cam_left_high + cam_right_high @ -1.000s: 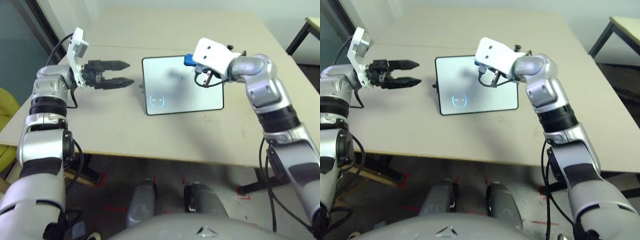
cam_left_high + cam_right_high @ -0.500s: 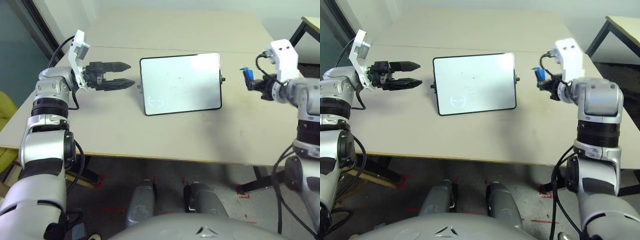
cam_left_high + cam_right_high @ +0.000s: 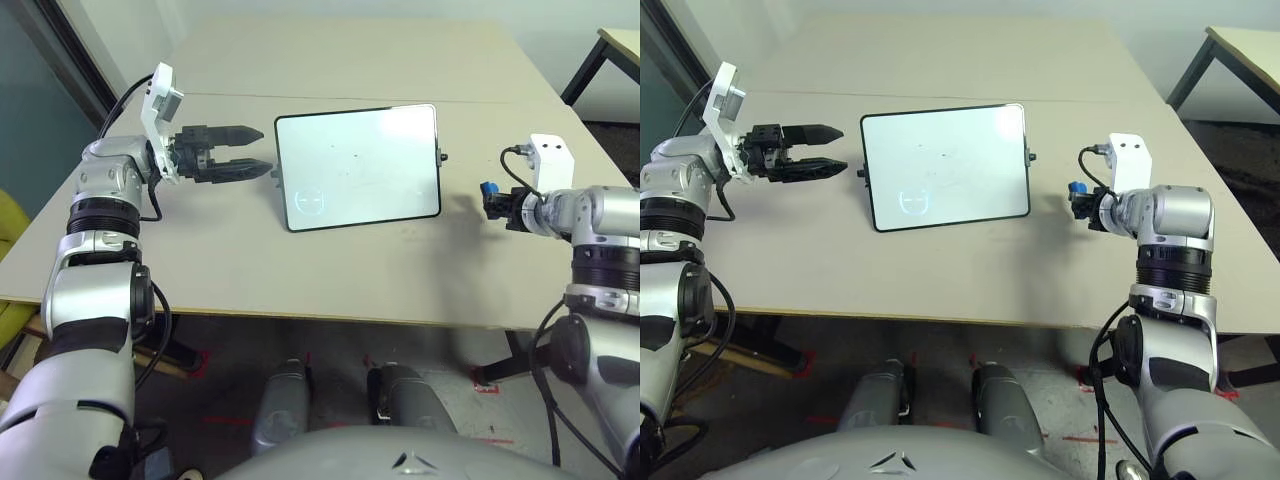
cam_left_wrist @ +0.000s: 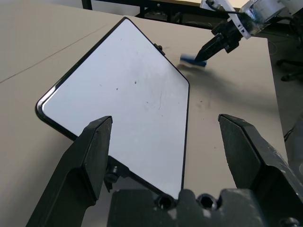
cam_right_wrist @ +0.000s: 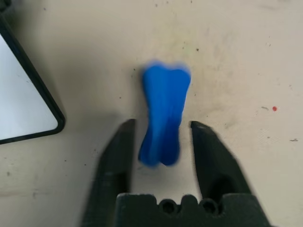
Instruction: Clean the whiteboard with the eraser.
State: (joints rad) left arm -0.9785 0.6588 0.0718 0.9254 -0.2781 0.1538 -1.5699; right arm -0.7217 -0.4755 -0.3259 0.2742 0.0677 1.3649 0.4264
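The whiteboard [image 3: 358, 167] stands tilted mid-table, its white face bearing only a few faint specks and a small ring near its lower left corner. To its right, the blue eraser [image 3: 489, 188] sits low at the tabletop between the fingers of my right gripper [image 3: 495, 203]. In the right wrist view the eraser [image 5: 163, 116] stands between the two fingers [image 5: 118, 146] with a gap on each side, so this gripper [image 5: 163, 125] is open. My left gripper [image 3: 252, 149] hovers open just left of the whiteboard [image 4: 118, 104], holding nothing.
The beige table [image 3: 300, 265] has a seam running across behind the board and a front edge close to my body. Another table's corner [image 3: 620, 40] stands at the far right. A yellow seat [image 3: 8, 225] lies beyond the table's left side.
My right arm swung from above the board to the table's right side, came down, and its fingers opened off the eraser. The left arm stayed put.
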